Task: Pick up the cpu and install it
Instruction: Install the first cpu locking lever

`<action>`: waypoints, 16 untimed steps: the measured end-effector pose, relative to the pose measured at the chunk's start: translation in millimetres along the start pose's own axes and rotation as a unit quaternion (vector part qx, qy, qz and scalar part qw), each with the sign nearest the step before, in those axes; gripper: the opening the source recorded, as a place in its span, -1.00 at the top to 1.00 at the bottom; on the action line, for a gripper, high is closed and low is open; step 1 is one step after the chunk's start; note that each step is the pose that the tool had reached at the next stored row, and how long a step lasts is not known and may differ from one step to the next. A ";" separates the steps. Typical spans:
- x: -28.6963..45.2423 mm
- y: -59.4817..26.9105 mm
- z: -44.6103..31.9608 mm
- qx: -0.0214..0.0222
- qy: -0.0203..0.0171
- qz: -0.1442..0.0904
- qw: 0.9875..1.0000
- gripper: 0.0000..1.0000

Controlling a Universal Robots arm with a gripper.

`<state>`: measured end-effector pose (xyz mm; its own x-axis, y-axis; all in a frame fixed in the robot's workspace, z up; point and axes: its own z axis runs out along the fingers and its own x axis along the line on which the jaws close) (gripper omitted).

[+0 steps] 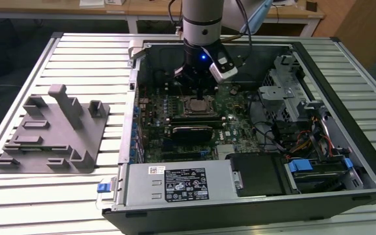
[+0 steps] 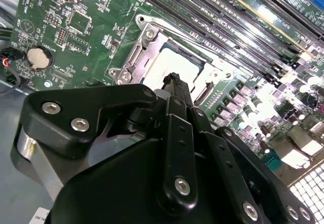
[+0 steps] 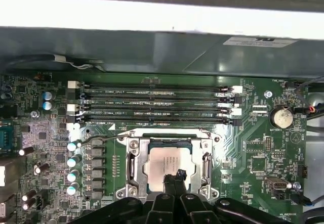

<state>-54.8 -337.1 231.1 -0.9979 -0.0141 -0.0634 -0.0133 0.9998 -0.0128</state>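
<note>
The cpu [image 3: 167, 162] lies flat in the motherboard socket [image 3: 132, 164], its silvery-grey top facing up inside the metal frame. My gripper [image 3: 175, 176] hangs just above the near edge of the chip, its two thin black fingers pressed together and shut with nothing between them. In the second wrist view the fingertips [image 2: 173, 78] point down at the cpu [image 2: 177, 62], and the socket frame [image 2: 146, 37] surrounds it. In the exterior view the gripper [image 1: 199, 94] stands straight over the socket [image 1: 198, 105] inside the open computer case.
Several memory slots [image 3: 157, 102] run beside the socket, and a coin battery [image 3: 281, 117] sits on the board. The case walls [image 1: 135, 73], power supply [image 1: 175, 183] and drive cage [image 1: 286, 93] ring the board. A grey plastic fixture block [image 1: 51, 132] lies on the slatted table at the exterior view's left.
</note>
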 end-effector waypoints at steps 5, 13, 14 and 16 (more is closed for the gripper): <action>0.0 0.0 -0.4 0.000 0.000 0.000 1.000 0.79; 2.2 0.0 -0.6 0.000 0.000 0.000 1.000 0.79; 3.2 0.0 -0.6 0.000 0.000 0.000 1.000 0.79; 5.9 0.0 -0.8 0.000 0.000 0.000 1.000 0.79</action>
<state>-60.7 -337.1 231.5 -0.9979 -0.0141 -0.0634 -0.0133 0.9998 -0.0129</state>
